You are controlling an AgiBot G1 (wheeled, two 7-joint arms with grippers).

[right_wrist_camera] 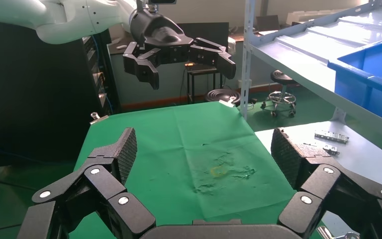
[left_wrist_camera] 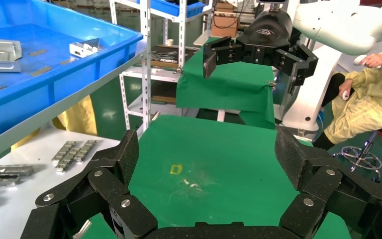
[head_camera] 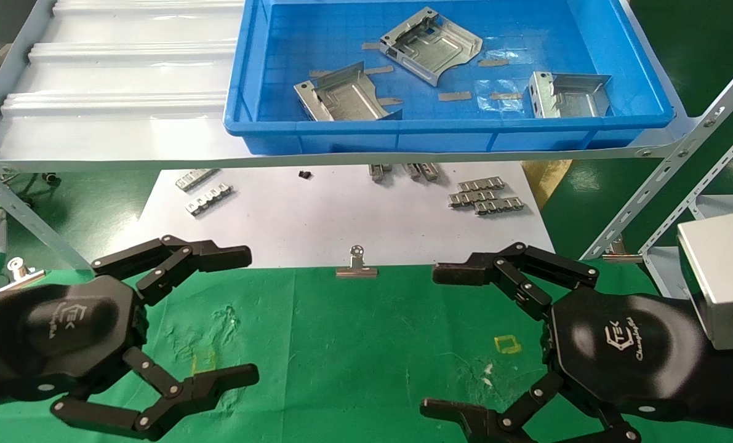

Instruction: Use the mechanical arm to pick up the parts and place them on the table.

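Nothing has been moved yet: three silver sheet-metal parts lie inside a blue bin (head_camera: 588,126) on the pale ridged shelf (head_camera: 114,80), and none rests on the green table (head_camera: 366,344), which sits below and in front of the bin. One part (head_camera: 431,44) lies near the bin's middle toward the back, a second part (head_camera: 344,95) sits by the front wall, and a third part (head_camera: 568,94) lies toward the right end. Both black multi-fingered hands hover high over the green table, well short of the bin and holding nothing: the left hand (head_camera: 175,326) has its fingers spread apart, and the right hand (head_camera: 495,344) is likewise spread wide. Every pick and every placement appears still to be done. White lettering "TEK" shows on each palm plate; the smaller script beneath is too small to read.
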